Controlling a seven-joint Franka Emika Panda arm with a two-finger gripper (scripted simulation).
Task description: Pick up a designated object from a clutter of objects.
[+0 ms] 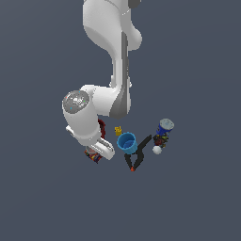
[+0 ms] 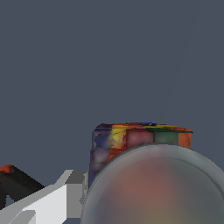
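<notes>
Judging the risk first: the short can (image 2: 140,142), the one to be lifted, sits right under the wrist, and in the exterior view only a sliver of its busy label (image 1: 93,156) peeks out below the claw (image 1: 101,149). Whether the claw is spread, closed, or already gripping the can cannot be told; the lower right of the wrist view is taken up by the can's grey top, with one white finger (image 2: 48,201) just beside the label. If the fingers are off-centre on so squat a can, closing could tip it or squeeze it out sideways.

The dark red cup (image 1: 101,126) stands just beside the can, largely hidden behind the arm, so a wide or skewed approach may knock it. From the can toward the exterior view's right lie the bright blue cup (image 1: 126,142), the tiny yellow piece (image 1: 118,130) and the black red-tipped tool (image 1: 136,157), all near; the tall blue can (image 1: 164,132) and white ball (image 1: 156,150) sit farther off, well apart from the can.
</notes>
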